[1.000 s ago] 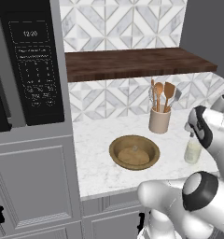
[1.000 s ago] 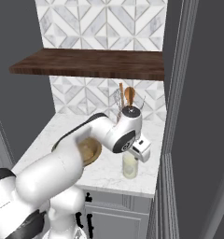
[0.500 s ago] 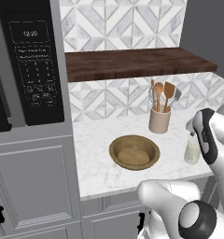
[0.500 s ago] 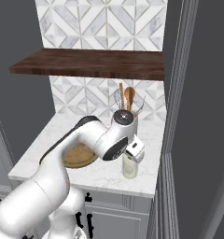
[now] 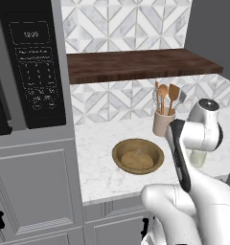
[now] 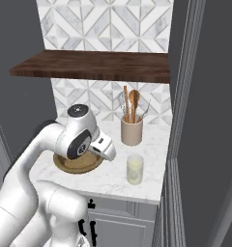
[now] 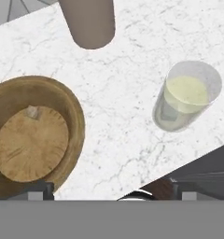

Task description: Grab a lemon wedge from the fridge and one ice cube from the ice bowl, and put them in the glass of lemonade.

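Ice cube (image 7: 33, 112) in ice bowl (image 7: 72, 105)

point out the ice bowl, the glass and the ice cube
ice bowl (image 5: 118, 154), left base view, on its near-left rim
glass (image 6: 134, 170), right base view, on its side wall
ice cube (image 7: 33, 112), hand view, on the cube, at the edge of the bowl's floor

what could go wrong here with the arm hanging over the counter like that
The glass of lemonade stands close to the counter's front edge, so a low sweep of the arm might knock it off. The ice cube is tiny and lies against the bowl's inner wall, so the open gripper may close on wood or miss it. The utensil cup stands just behind and could be bumped.
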Motion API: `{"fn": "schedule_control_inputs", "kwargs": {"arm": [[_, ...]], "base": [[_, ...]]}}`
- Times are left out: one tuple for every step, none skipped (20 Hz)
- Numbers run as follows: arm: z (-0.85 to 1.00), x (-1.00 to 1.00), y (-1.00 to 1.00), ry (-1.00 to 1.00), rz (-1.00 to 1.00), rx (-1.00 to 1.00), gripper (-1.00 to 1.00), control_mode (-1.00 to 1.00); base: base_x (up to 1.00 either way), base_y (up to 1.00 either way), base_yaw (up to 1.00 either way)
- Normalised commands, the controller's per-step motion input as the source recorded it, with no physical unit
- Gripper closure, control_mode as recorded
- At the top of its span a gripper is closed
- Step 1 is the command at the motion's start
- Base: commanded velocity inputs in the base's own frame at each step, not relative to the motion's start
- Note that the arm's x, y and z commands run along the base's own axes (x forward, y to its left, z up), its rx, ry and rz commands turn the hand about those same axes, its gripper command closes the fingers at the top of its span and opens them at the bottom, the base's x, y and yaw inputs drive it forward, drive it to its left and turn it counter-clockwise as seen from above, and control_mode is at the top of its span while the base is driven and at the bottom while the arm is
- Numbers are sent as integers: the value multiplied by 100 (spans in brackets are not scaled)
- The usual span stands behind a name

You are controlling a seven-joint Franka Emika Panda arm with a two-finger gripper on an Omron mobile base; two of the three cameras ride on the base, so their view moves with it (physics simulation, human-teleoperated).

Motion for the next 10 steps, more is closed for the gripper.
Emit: {"fn": "schedule_control_inputs", "kwargs": {"arm": [[26,0,94,12,6,0,-100,-100],[7,0,49,0,11,4,-100,-100],[12,-14,54,0,7,0,-100,-100],[0,-11,56,0,8,0,-100,-100],[0,-19,55,0,11,0,-100,-100],[0,-37,50,-4,14,0,-100,-100],[0,-39,41,-7,14,1,-100,-100],[0,-51,35,-8,14,3,-100,-100],[6,-59,36,-8,15,1,-100,-100],[0,-39,51,-5,17,0,-100,-100]], "base": [[0,0,0],[0,0,0],[0,0,0],[0,0,0],[0,0,0],[0,0,0],[0,0,0],[0,0,0],[0,0,0],[0,0,0]]}}
